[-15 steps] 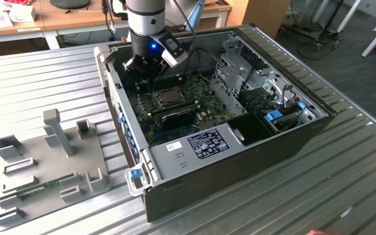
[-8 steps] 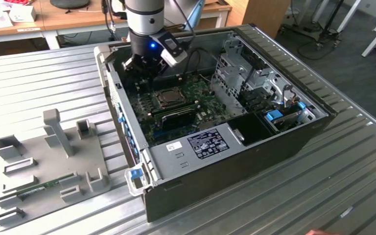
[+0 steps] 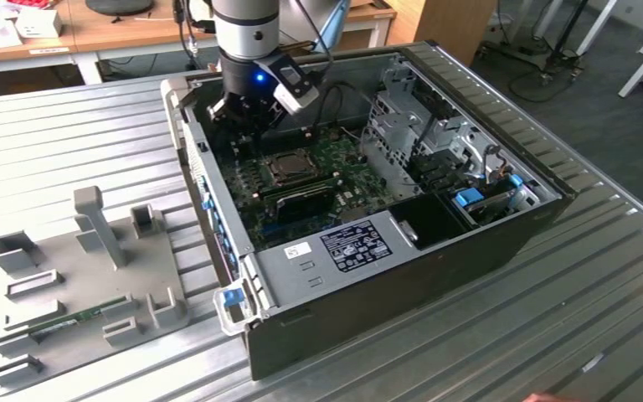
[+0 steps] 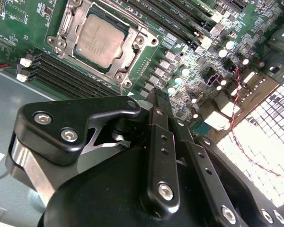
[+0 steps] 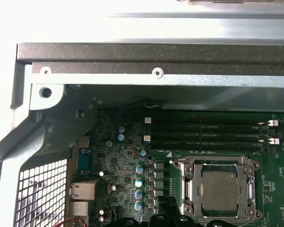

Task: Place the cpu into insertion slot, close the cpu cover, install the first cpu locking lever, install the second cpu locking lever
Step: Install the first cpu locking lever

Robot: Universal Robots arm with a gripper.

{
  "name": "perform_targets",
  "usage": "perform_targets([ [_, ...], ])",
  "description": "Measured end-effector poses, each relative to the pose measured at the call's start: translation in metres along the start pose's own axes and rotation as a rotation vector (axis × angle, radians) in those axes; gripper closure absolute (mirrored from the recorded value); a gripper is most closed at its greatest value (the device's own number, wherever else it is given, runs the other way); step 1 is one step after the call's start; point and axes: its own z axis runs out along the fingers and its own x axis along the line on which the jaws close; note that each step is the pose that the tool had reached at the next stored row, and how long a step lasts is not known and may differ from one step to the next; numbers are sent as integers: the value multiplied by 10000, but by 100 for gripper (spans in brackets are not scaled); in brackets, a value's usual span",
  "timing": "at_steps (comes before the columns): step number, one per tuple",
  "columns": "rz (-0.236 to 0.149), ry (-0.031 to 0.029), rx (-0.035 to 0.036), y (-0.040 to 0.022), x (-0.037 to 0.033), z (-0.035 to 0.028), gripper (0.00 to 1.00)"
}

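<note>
Inside the insertion slot (image 3: pixel 288 166), the cpu (image 4: pixel 99 40) is already sitting flat, its pale metal top showing through the window of the cpu cover (image 4: pixel 130 53). The cover is lying down around the chip, framing it on all four sides in both wrist views. Whether the locking levers beside the slot are latched, I cannot tell.

The gripper (image 4: pixel 154 97) is hanging above the green motherboard (image 3: pixel 344 172), just beside the slot and apart from it. In the exterior view it is standing to the slot's left and farther back, against the far wall of the open computer case (image 3: pixel 467 251). Its fingers (image 4: pixel 157 123) are pressing together at the tips and are pinching nothing.

Long black memory slots (image 4: pixel 71 75) are running alongside the slot, between it and the case wall. Well away from the slot, on the exterior view's left, a grey fixture plate (image 3: pixel 87 276) with upright blocks is resting on the ribbed metal table (image 3: pixel 545 335) that is carrying the case.
</note>
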Motion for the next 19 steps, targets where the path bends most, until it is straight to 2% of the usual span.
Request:
perform_targets([
  [3, 0, 0, -6, 1, 0, -3, 90],
  [10, 0, 0, -8, 11, -4, -68, 90],
  [19, 0, -6, -19, 18, 33, -57, 90],
])
